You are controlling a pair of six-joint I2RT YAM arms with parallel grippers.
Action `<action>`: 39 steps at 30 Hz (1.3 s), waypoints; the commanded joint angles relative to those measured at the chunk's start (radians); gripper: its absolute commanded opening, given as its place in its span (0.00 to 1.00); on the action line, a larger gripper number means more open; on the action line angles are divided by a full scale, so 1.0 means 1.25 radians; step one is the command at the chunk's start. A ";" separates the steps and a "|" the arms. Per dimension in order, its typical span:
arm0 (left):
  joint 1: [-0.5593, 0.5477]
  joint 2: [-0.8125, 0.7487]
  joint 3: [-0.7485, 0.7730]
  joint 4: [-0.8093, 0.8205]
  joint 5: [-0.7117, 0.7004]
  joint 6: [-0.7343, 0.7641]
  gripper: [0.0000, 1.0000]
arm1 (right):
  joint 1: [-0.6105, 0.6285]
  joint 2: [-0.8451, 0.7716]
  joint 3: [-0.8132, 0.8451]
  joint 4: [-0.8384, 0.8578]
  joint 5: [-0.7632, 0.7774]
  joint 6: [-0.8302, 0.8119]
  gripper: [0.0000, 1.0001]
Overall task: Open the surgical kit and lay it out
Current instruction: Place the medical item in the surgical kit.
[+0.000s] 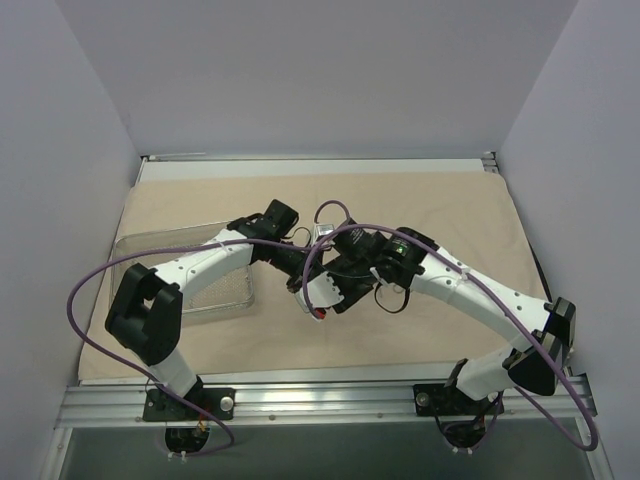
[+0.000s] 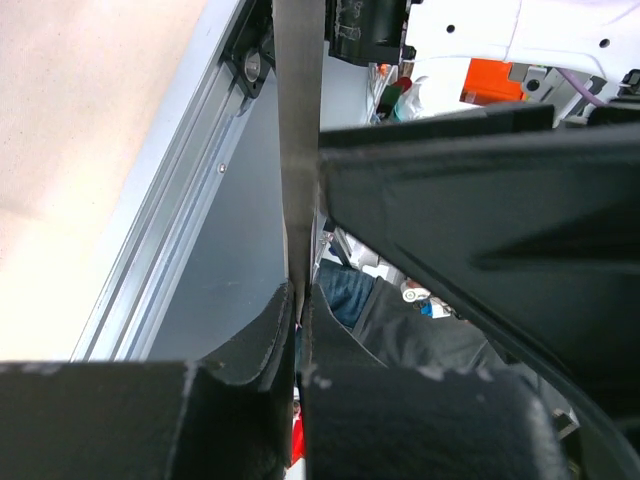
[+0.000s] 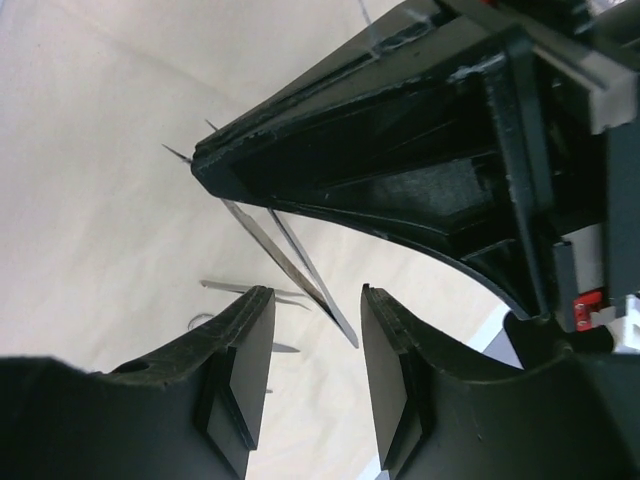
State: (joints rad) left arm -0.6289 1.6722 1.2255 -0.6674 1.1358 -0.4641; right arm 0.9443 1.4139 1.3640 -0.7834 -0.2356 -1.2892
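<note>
The left end effector (image 2: 297, 300) was clamped on a pair of tweezers; the right end effector (image 3: 314, 298) stood open around them.

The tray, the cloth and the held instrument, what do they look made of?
The tray: silvery metal wire mesh, see-through grid. The cloth: matte beige fabric, faintly creased. The instrument in the left gripper: probably brushed steel, dull grey sheen.
</note>
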 commanded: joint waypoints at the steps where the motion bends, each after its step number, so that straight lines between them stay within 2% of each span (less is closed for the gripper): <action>1: -0.005 -0.017 0.006 0.009 0.028 0.017 0.02 | 0.007 -0.022 -0.031 -0.045 0.041 -0.018 0.40; 10: -0.011 -0.010 0.012 0.009 0.029 0.018 0.02 | 0.007 -0.019 -0.078 0.000 0.083 -0.013 0.38; 16: -0.012 -0.012 0.012 0.009 0.030 0.019 0.02 | 0.004 -0.002 -0.079 0.031 0.101 -0.018 0.34; 19: -0.012 -0.011 0.012 0.006 0.030 0.019 0.02 | 0.004 0.003 -0.085 0.039 0.118 -0.025 0.27; 24: -0.011 -0.015 0.012 0.009 0.029 0.019 0.02 | 0.004 0.004 -0.082 0.041 0.125 -0.025 0.03; 26: -0.010 -0.016 0.012 0.007 0.029 0.020 0.04 | 0.004 0.004 -0.084 0.041 0.128 -0.024 0.00; 27: -0.010 -0.016 0.012 0.005 0.029 0.020 0.07 | 0.004 0.003 -0.085 0.041 0.132 -0.024 0.00; 28: -0.009 -0.016 0.012 0.004 0.029 0.023 0.19 | 0.004 0.002 -0.086 0.041 0.133 -0.024 0.00; 31: 0.008 -0.025 0.012 -0.020 0.015 0.044 0.37 | 0.003 -0.008 -0.090 0.043 0.142 -0.019 0.00; 32: 0.023 -0.034 0.011 -0.024 0.009 0.046 0.53 | 0.003 -0.011 -0.092 0.041 0.145 -0.020 0.00; 34: 0.042 -0.045 0.011 -0.039 -0.018 0.066 0.70 | 0.003 -0.022 -0.103 0.040 0.154 -0.018 0.00; 35: 0.053 -0.055 0.011 -0.057 -0.027 0.073 0.94 | 0.003 -0.025 -0.108 0.039 0.157 -0.019 0.00; 39: 0.135 -0.075 0.027 -0.125 -0.088 0.131 0.94 | 0.002 -0.043 -0.138 0.036 0.177 -0.008 0.00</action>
State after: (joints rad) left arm -0.5274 1.6432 1.2255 -0.7486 1.0798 -0.3798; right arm 0.9501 1.4017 1.2156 -0.7109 -0.0563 -1.3170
